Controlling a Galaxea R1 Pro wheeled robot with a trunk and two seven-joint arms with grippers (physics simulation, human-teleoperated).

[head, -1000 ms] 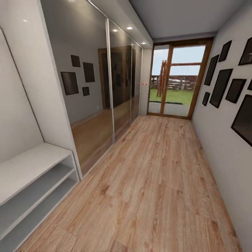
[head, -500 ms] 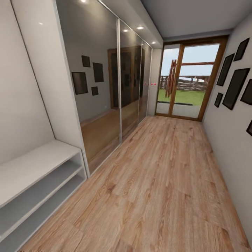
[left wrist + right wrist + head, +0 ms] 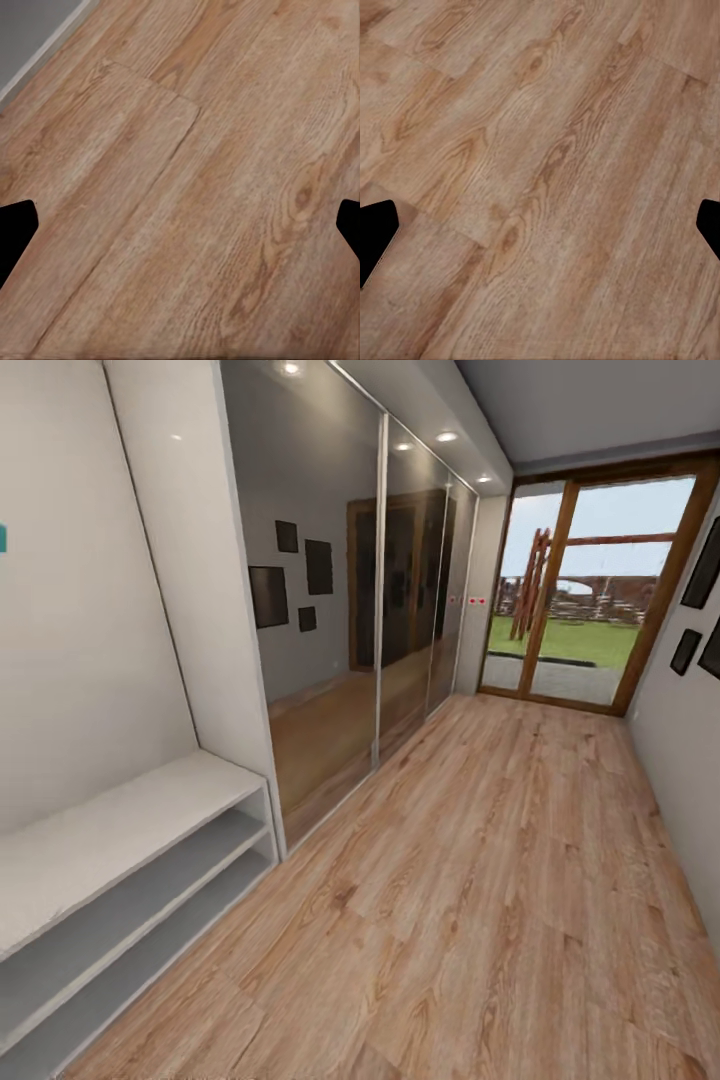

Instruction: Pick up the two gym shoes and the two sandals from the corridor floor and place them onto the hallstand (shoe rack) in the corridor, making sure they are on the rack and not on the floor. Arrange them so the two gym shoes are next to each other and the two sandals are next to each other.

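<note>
Looking down the corridor from the head camera, I see the wood-plank corridor floor (image 3: 480,880) running to the wood-framed glass door (image 3: 590,595) at the far end, mirrored wardrobe doors (image 3: 330,610) along the left wall, and a low pale bench unit (image 3: 130,860) with two open shelf levels at the near left; I can't tell from here whether this is the hallstand, since the wall above it shows no floating shelves apart from a small teal patch at the picture's edge. No gym shoes or sandals lie on the floor I can see, so I judge the step in hand to be searching while driving. The left gripper (image 3: 180,225) and right gripper (image 3: 540,225) both hang over bare planks in their wrist views, fingers spread wide with nothing between them. To do this well, I would pan the head slowly enough to scan the floor along both walls, steer the base away from the bench corner and the mirrors, and keep both arms tucked and their fingers released until a shoe comes into view.
</note>
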